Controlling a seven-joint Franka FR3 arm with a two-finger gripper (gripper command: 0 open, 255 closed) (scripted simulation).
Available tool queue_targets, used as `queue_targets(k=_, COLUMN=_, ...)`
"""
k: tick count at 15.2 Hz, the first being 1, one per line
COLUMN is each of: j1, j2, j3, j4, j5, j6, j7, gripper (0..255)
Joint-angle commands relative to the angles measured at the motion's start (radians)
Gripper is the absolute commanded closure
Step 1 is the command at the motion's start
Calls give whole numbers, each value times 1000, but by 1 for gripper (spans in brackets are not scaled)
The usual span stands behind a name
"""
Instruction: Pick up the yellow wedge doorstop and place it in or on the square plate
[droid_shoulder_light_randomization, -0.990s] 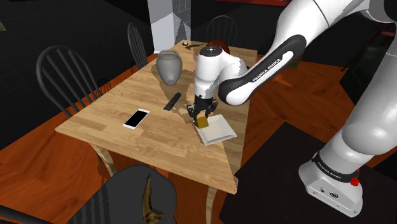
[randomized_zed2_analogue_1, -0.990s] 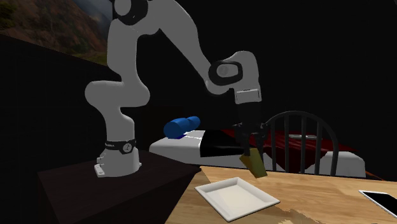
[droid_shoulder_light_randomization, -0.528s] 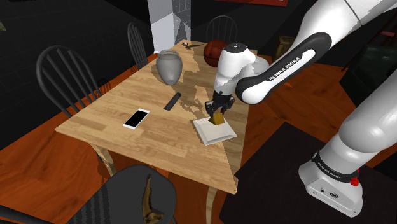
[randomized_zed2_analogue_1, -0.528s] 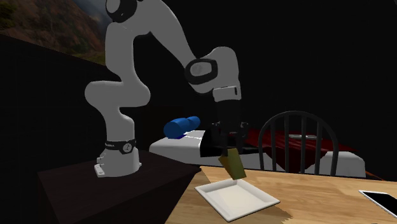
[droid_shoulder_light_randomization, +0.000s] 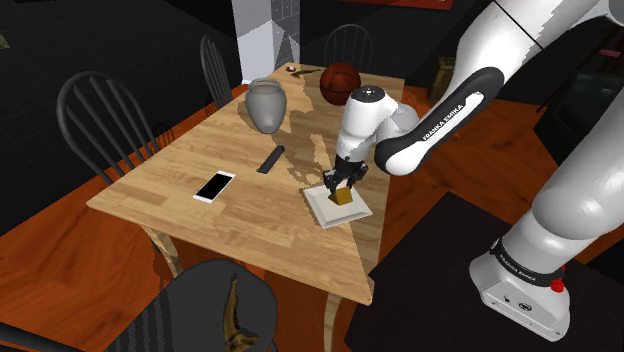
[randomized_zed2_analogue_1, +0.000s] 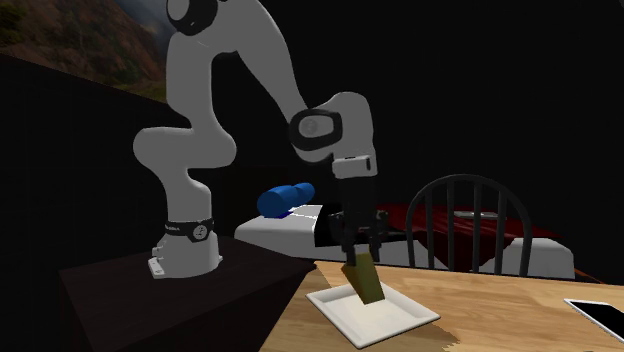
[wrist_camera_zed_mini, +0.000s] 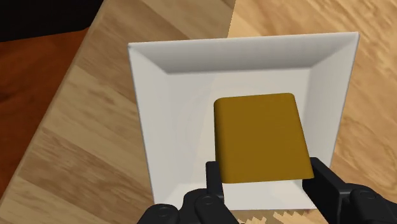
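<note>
Doorstop, mustard-yellow wedge: clamped between the two black fingers of the gripper. Jaws closed part-way onto its side faces, gripping at the end nearest the hand; width of opening = width of wedge.

Position rel. to jaws: wedge projects beyond the fingertips, long axis tilted at an angle to the gripper's approach direction. In the second exterior view the doorstop hangs tilted below the gripper, lower end pointing down at the white square plate.

Key relation: plate lies directly beyond the jaws, with the wedge inside the rim outline, offset toward one side wall and not centred. Lower end looks to be at or just above the plate floor; contact can't be confirmed.

Judgement: carry phase approx. complete. Next move needs only a short descent, if any, then jaw release. Risk: wedge is tilted, so it may tip or slide toward the nearer plate wall on release.

Surroundings (shoulder view): plate sits near the table edge. Remote, phone, grey vase and reddish ball are all well apart from the jaws. No obstruction between wedge and plate.
</note>
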Motion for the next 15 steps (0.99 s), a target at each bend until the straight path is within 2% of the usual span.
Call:
queue_targets(k=1, j1=6, j2=34, j3=-14, j4=5, j5=-57, j6=19, j7=45, gripper=255)
queue_targets(k=7, j1=50, j2=138, j3=-86, j4=26, j5=-236, j6=74, j7=186, gripper=255)
queue_targets(k=15, j1=51, j2=138, j3=-88, j4=26, j5=-236, j6=74, j7=186, gripper=255)
